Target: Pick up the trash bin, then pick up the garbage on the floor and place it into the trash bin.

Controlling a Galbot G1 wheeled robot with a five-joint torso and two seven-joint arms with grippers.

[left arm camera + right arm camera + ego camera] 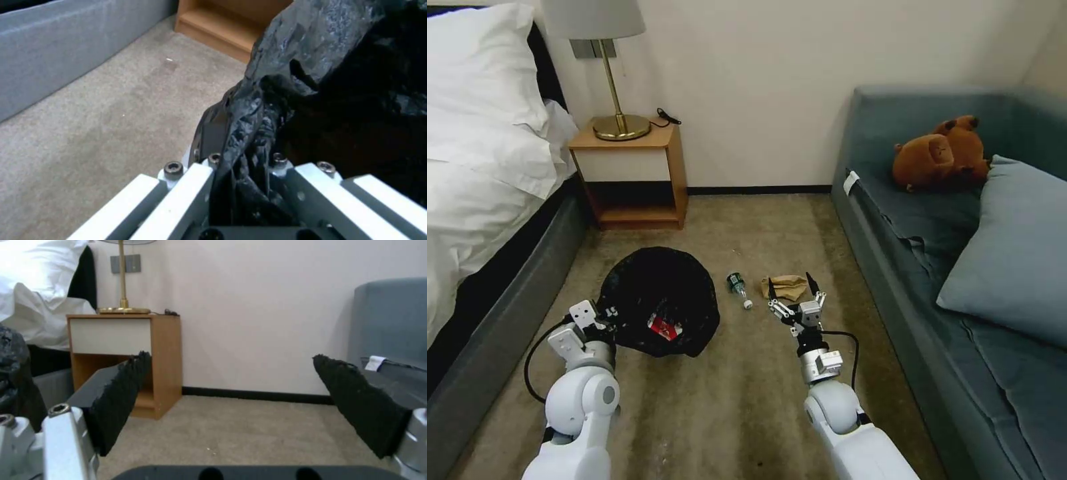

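Holding the bin (660, 303) by its rim, my left pincer (602, 319) is clenched on the crinkled black bag, which bunches between the fingers in the left wrist view. A red-and-white packet (665, 327) already lies inside. I should keep the bin level and near, because thin plastic may slip. To the right, on the beige carpet, a small clear bottle (738, 288) with green label lies on its side; it is round and could roll. Beside it is the crumpled tan paper (787, 287), soft and light. My right pincer (790, 288) is open, well above the floor. I judge it best to lower straight and close gently.
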